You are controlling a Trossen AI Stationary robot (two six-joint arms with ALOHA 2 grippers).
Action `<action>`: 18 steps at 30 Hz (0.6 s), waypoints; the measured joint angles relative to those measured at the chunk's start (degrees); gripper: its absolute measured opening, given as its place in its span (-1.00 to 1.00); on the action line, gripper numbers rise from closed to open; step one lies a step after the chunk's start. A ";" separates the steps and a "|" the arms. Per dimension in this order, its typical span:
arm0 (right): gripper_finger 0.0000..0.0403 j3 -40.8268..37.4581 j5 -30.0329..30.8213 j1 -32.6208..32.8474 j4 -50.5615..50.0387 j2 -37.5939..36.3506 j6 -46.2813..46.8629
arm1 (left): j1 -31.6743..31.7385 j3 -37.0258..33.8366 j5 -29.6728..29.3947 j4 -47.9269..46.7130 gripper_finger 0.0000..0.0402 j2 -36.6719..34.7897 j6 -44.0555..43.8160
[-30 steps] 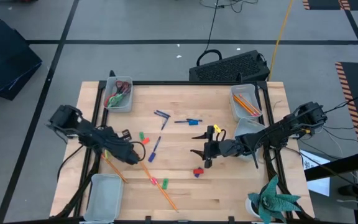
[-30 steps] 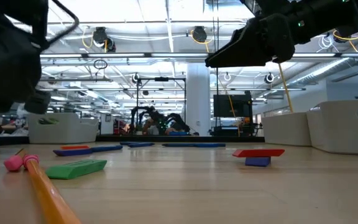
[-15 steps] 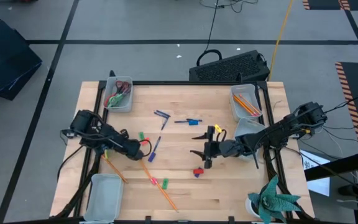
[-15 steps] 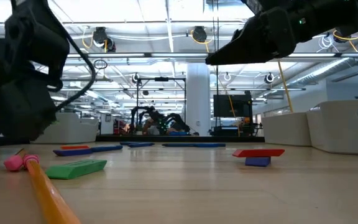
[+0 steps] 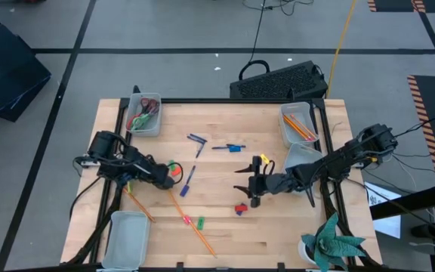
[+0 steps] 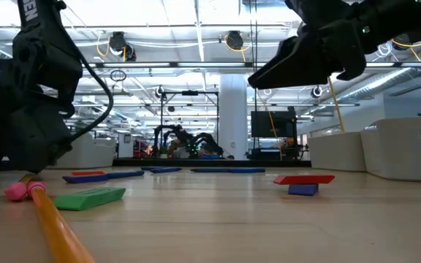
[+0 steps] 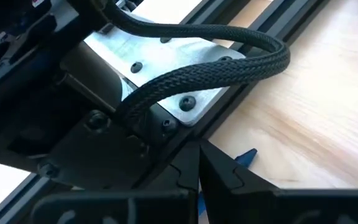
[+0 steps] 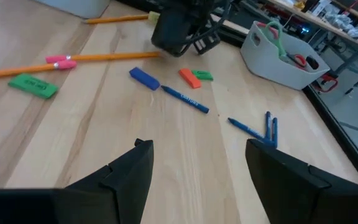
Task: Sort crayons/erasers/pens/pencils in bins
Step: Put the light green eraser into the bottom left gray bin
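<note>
High view: four bins [image 5: 143, 121], two pencils [image 5: 193, 227] loose.

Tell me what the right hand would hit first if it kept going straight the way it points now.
Probably bare table first. The right hand, fingers open, points across it toward a blue pen; that pen, just beyond, looks like the first item, though depth is uncertain.

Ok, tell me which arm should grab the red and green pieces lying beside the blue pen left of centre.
Left. The left gripper already hovers right by the red and green pieces, probably crayons. The right gripper, open, hangs farther off past the table's middle, nearer the red and blue piece.
</note>
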 joint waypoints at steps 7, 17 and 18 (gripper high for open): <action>0.22 0.00 -0.07 0.17 -0.14 0.00 -0.21 | -0.50 6.96 2.19 -4.15 -0.94 -3.39 2.65; 0.22 -0.02 -0.07 0.17 -1.73 0.00 -0.85 | -0.50 13.81 3.40 -6.23 -0.94 -16.10 14.17; 0.22 -0.02 -0.04 0.17 -2.07 0.00 -0.83 | -0.60 14.09 5.36 -6.21 -0.94 -17.20 16.64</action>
